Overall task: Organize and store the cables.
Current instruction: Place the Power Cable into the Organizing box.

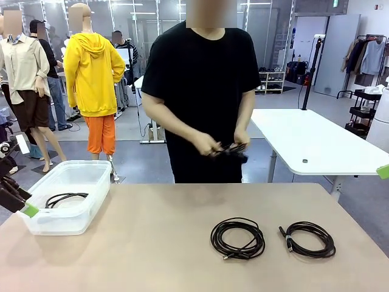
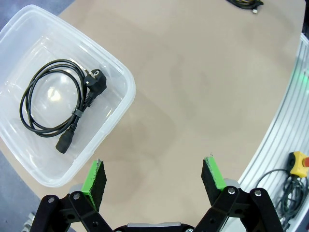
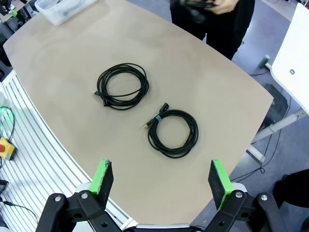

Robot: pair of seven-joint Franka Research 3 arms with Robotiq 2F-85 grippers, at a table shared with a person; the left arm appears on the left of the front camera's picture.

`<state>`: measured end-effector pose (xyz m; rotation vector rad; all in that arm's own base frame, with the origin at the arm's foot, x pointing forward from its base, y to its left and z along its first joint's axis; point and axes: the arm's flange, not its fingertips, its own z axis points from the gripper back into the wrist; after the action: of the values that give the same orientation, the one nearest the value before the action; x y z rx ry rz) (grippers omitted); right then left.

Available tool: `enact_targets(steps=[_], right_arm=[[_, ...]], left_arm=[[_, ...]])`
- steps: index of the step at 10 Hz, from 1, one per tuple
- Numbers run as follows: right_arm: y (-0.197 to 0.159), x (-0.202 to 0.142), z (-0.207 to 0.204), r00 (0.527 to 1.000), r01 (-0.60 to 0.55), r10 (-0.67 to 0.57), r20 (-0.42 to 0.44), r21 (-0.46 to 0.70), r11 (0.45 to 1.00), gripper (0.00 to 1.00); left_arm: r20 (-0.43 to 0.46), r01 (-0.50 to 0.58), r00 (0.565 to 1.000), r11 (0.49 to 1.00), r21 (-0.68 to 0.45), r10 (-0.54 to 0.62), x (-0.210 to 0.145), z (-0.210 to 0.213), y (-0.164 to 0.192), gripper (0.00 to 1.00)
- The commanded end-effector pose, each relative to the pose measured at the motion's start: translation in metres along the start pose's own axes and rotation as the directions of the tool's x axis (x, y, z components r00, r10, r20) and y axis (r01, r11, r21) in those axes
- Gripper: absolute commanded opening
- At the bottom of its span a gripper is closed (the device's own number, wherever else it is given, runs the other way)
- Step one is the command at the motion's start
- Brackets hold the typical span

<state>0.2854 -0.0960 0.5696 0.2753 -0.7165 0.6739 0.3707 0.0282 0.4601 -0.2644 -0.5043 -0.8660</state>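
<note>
While one cable (image 2: pixel 77 114) sits coiled in the clear bin (image 1: pixel 64 222), you've got the middle coil (image 1: pixel 214 237) and the right coil (image 1: pixel 331 244) left loose on the table (image 1: pixel 152 243), another cord (image 1: pixel 234 148) in the person's hands (image 1: pixel 209 145), and the left gripper (image 2: pixel 153 164) and right gripper (image 3: pixel 161 166) both wide open, empty.

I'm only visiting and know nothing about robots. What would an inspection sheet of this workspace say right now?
surface: beige table, smooth, with a rounded edge.
job's things: binned cable lies coiled in the clear bin; near coil and far coil lie apart on the table; the person's hands hold a black cable bundle.
clutter: nothing seen.
grippers: left gripper open, holding nothing, beside the bin; right gripper open, holding nothing, above the table's edge.
cables: loose wires by a yellow button box, off the table.
surroundings: white table behind the person.
</note>
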Motion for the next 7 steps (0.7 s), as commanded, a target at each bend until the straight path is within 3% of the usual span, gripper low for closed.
enact_targets(steps=[1,7], right_arm=[[0.0003,0.0030,-0.0014,1.000,0.023,-0.023,0.002,-0.011,1.000,1.00],[0.0003,0.0030,-0.0014,1.000,0.023,-0.023,0.002,-0.011,1.000,1.00]], left_arm=[[-0.016,-0.014,1.000,1.000,0.012,0.014,0.0002,-0.0014,-0.0015,1.00],[-0.016,-0.014,1.000,1.000,0.012,0.014,0.0002,-0.0014,-0.0015,1.00]])
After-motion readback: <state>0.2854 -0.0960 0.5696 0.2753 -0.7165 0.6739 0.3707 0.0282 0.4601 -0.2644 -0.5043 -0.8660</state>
